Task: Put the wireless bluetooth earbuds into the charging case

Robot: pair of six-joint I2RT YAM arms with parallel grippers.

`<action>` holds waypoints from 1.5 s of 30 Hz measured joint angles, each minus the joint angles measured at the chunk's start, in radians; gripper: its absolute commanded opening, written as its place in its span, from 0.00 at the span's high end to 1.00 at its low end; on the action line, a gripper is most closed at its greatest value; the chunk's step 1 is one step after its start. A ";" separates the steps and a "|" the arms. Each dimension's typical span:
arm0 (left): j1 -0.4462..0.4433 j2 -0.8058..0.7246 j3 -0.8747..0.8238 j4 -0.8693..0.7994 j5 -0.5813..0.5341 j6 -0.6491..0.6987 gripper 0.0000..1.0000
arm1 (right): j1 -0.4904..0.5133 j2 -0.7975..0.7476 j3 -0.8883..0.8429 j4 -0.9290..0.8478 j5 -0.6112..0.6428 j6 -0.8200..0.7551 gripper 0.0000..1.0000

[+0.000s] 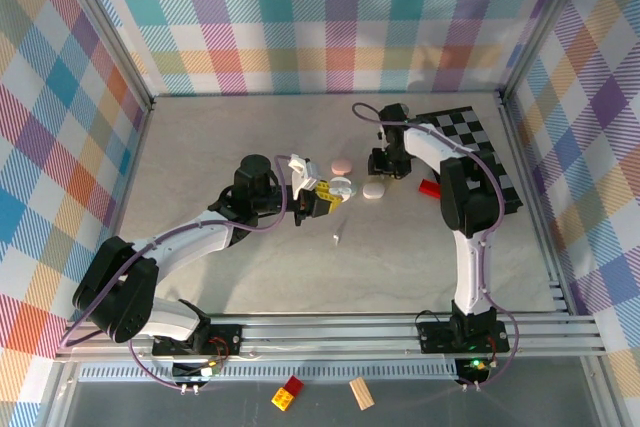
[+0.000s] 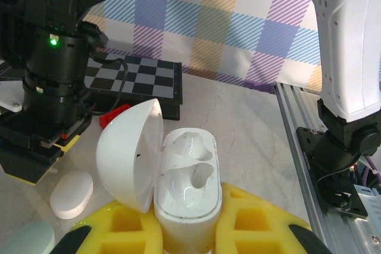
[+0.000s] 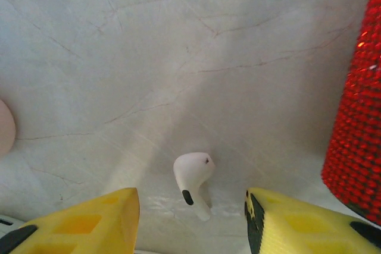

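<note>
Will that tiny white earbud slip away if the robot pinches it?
Probably slippery: the earbud looks glossy and rounded. Likely very light, so a nudge may skid it across the smooth table. Its stem probably limits rolling.

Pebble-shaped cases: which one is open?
The white case in the left gripper, lid hinged up, sockets empty. The pink case and the other white case lie shut.

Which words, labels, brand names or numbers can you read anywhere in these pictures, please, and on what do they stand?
None: no text can be read. The open white charging case, the white earbud and the chessboard bear no visible print.
</note>
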 measured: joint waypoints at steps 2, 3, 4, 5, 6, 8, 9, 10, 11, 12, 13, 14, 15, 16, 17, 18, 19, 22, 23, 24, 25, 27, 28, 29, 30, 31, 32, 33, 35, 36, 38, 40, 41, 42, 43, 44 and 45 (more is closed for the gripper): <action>0.000 0.000 0.000 0.000 0.000 0.000 0.89 | 0.007 0.015 0.052 -0.029 0.022 -0.006 0.51; 0.000 0.000 0.000 0.000 0.000 0.000 0.89 | 0.011 0.023 0.072 -0.041 0.027 -0.010 0.51; 0.000 0.000 0.000 0.000 0.000 0.000 0.89 | 0.015 0.033 0.097 -0.056 0.035 -0.016 0.52; 0.000 0.000 0.000 0.000 0.000 0.000 0.89 | 0.019 0.043 0.117 -0.069 0.042 -0.021 0.53; 0.000 0.000 0.000 0.000 0.000 0.000 0.89 | 0.023 0.053 0.134 -0.082 0.045 -0.024 0.54; 0.000 0.000 0.000 0.000 0.000 0.000 0.89 | 0.026 0.077 0.172 -0.119 0.053 -0.028 0.56; 0.000 0.000 0.000 -0.001 0.000 0.000 0.89 | 0.026 0.089 0.186 -0.133 0.058 -0.030 0.56; 0.000 0.000 0.000 -0.002 0.000 0.000 0.89 | 0.027 0.104 0.204 -0.151 0.064 -0.032 0.57; 0.000 0.000 0.000 -0.002 0.000 0.000 0.89 | 0.029 0.118 0.221 -0.168 0.071 -0.034 0.57; 0.000 0.000 0.000 -0.003 0.000 0.000 0.89 | 0.031 0.130 0.237 -0.185 0.076 -0.037 0.57; 0.000 0.000 0.000 -0.003 0.000 0.000 0.89 | 0.031 0.143 0.252 -0.200 0.083 -0.043 0.59; 0.000 0.000 0.000 -0.003 0.000 0.000 0.89 | 0.032 0.156 0.267 -0.215 0.088 -0.047 0.60; 0.000 0.000 0.000 -0.003 0.000 0.000 0.89 | 0.032 0.164 0.277 -0.225 0.092 -0.051 0.60; 0.000 0.000 0.000 -0.003 0.000 0.000 0.89 | 0.032 0.175 0.289 -0.238 0.097 -0.053 0.60; 0.000 0.000 0.000 -0.003 0.000 0.000 0.89 | 0.032 0.183 0.297 -0.248 0.101 -0.055 0.62; 0.000 0.000 0.000 -0.003 0.000 0.000 0.89 | 0.032 0.190 0.304 -0.257 0.105 -0.056 0.63; 0.000 0.000 0.000 -0.003 0.000 0.000 0.89 | 0.032 0.195 0.309 -0.263 0.109 -0.058 0.64; 0.000 0.000 0.000 -0.003 0.000 0.000 0.89 | 0.032 0.206 0.326 -0.285 0.122 -0.066 0.66; 0.000 0.000 0.000 -0.003 0.000 0.000 0.89 | 0.031 0.210 0.333 -0.289 0.125 -0.069 0.66; 0.000 0.000 0.000 -0.003 0.000 0.000 0.89 | 0.031 0.213 0.338 -0.292 0.128 -0.073 0.67; 0.000 0.000 0.000 -0.003 0.000 0.000 0.89 | 0.031 0.218 0.347 -0.297 0.131 -0.076 0.68; 0.000 0.000 0.000 -0.003 0.000 0.000 0.89 | 0.031 0.230 0.365 -0.306 0.132 -0.077 0.69; 0.000 0.000 0.000 -0.003 0.000 0.000 0.89 | 0.031 0.235 0.374 -0.313 0.132 -0.078 0.69; 0.000 0.000 0.000 -0.003 0.000 0.000 0.89 | 0.031 0.237 0.379 -0.319 0.132 -0.079 0.70; 0.000 0.000 0.000 -0.003 0.000 0.000 0.89 | 0.031 0.238 0.381 -0.321 0.132 -0.080 0.70; 0.000 -0.001 0.000 -0.003 0.000 0.000 0.89 | 0.031 0.239 0.383 -0.322 0.130 -0.080 0.70; 0.000 -0.001 0.000 -0.003 0.000 0.000 0.89 | 0.031 0.239 0.383 -0.323 0.130 -0.080 0.70; 0.000 -0.002 0.000 -0.003 0.000 0.000 0.89 | 0.031 0.239 0.383 -0.323 0.129 -0.080 0.70; 0.000 -0.002 0.000 -0.003 0.000 0.000 0.89 | 0.031 0.239 0.383 -0.324 0.129 -0.080 0.71; 0.000 -0.002 0.000 -0.003 0.000 0.000 0.89 | 0.031 0.239 0.383 -0.325 0.128 -0.080 0.71; 0.000 -0.002 0.000 -0.003 0.000 0.000 0.89 | 0.031 0.239 0.385 -0.329 0.126 -0.080 0.73; 0.000 -0.002 0.000 -0.004 0.000 0.000 0.89 | 0.031 0.239 0.385 -0.331 0.122 -0.080 0.74; 0.000 -0.002 0.000 -0.003 0.000 0.000 0.89 | 0.031 0.239 0.385 -0.331 0.120 -0.080 0.74; 0.000 -0.002 0.000 -0.003 0.000 0.000 0.89 | 0.031 0.239 0.385 -0.331 0.119 -0.080 0.74; 0.000 -0.002 0.000 -0.004 0.000 0.000 0.89 | 0.031 0.239 0.385 -0.330 0.118 -0.080 0.75; 0.000 -0.002 0.000 -0.003 0.000 0.000 0.89 | 0.031 0.239 0.385 -0.330 0.118 -0.079 0.76; 0.000 -0.002 0.000 -0.003 0.000 0.000 0.89 | 0.031 0.239 0.385 -0.330 0.118 -0.079 0.77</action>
